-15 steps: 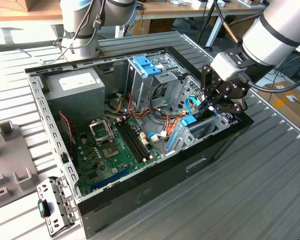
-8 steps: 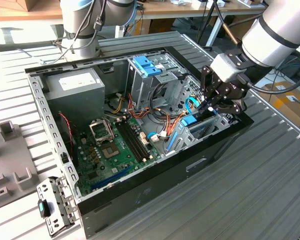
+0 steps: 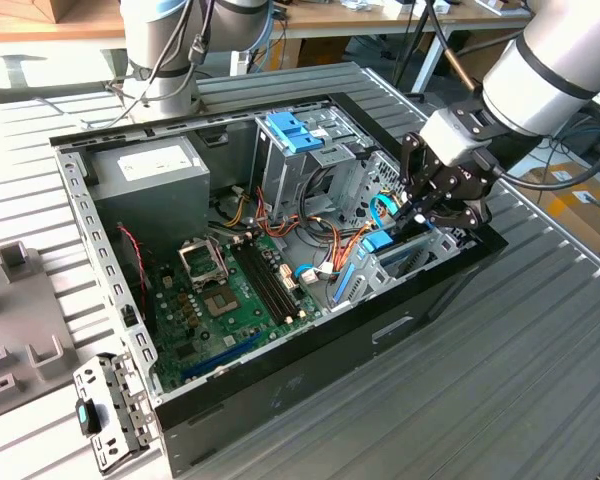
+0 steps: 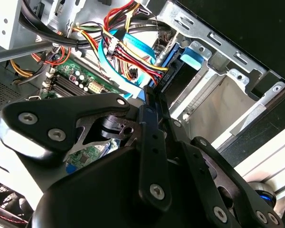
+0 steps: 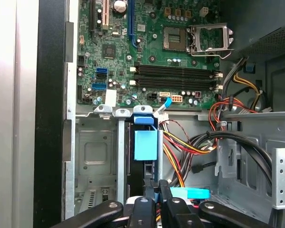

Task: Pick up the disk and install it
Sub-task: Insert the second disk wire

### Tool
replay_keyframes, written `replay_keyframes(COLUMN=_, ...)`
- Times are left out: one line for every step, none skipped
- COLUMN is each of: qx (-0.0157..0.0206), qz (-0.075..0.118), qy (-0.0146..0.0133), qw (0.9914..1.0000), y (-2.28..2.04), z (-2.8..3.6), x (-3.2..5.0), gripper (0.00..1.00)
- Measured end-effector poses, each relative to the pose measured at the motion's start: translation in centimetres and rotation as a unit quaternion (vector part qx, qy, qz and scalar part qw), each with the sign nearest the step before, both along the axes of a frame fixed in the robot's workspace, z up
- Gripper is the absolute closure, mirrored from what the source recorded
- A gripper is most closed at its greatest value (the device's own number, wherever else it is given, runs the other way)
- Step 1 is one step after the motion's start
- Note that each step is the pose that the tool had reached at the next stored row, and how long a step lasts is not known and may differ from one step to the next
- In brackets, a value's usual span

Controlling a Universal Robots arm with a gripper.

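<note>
Exterior view first, working from its left: I see the loose grey bracket (image 3: 108, 412) on the slatted table (image 3: 540, 380), well away from my gripper (image 3: 420, 212). Then comes the open computer case (image 3: 280, 390), with the grey power supply (image 3: 145, 172) at its far corner and the green motherboard (image 3: 225, 295) across the floor, both well apart from the gripper. Nearer it stands the metal drive cage (image 3: 315, 165) with its light-blue bracket (image 3: 292, 132). At the exterior view's right the gripper reaches down into the case's corner bay, where the disk (image 3: 380, 262) stands on edge directly beneath it, blue rail showing. In the first wrist view the fingers (image 5: 165, 202) sit pressed together over the disk's (image 5: 146, 142) blue tab, clenched on the disk as far as I can judge.
</note>
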State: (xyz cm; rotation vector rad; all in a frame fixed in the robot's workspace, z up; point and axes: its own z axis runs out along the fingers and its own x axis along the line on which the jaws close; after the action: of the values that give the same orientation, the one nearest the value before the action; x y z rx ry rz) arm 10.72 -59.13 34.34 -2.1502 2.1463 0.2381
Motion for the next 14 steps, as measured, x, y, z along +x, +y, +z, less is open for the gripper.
replay_keyframes(qx=0.0003, qz=0.000, qy=0.0000, qw=1.00000, y=0.00, z=0.08, x=0.00, gripper=0.84)
replay_keyframes(qx=0.0004, qz=0.000, qy=0.0000, qw=1.00000, y=0.00, z=0.19, x=0.00, gripper=0.84)
replay_keyframes(qx=0.0001, qz=0.000, qy=0.0000, qw=1.00000, y=0.00, z=0.27, x=0.00, gripper=0.84)
replay_keyframes(qx=0.0000, qz=0.000, qy=0.0000, qw=1.00000, y=0.00, z=0.33, x=0.00, gripper=0.84)
replay_keyframes(qx=0.0001, qz=0.000, qy=0.0000, qw=1.00000, y=0.01, z=0.32, x=0.00, gripper=0.84)
replay_keyframes(qx=0.0001, qz=0.000, qy=0.0000, qw=1.00000, y=0.01, z=0.33, x=0.00, gripper=0.84)
replay_keyframes(qx=0.0000, qz=0.000, qy=0.0000, qw=1.00000, y=0.01, z=0.33, x=0.01, gripper=0.84)
replay_keyframes(qx=-0.0001, qz=0.000, qy=0.0001, qw=1.00000, y=0.00, z=0.30, x=0.03, gripper=0.84)
replay_keyframes(qx=0.0000, qz=0.000, qy=0.0003, qw=1.00000, y=0.00, z=0.21, x=0.04, gripper=0.84)
replay_keyframes(qx=-0.0001, qz=0.000, qy=0.0005, qw=1.00000, y=0.00, z=0.14, x=0.04, gripper=0.84)
replay_keyframes(qx=-0.0001, qz=0.000, qy=0.0006, qw=1.00000, y=0.00, z=0.09, x=0.05, gripper=0.84)
replay_keyframes(qx=-0.0001, qz=0.000, qy=0.0007, qw=1.00000, y=0.00, z=0.05, x=0.05, gripper=0.84)
replay_keyframes(qx=-0.0001, qz=0.000, qy=0.0010, qw=1.00000, y=0.00, z=-0.04, x=0.06, gripper=0.84)
replay_keyframes(qx=-0.0001, qz=0.000, qy=0.0012, qw=1.00000, y=0.00, z=-0.10, x=0.07, gripper=0.84)
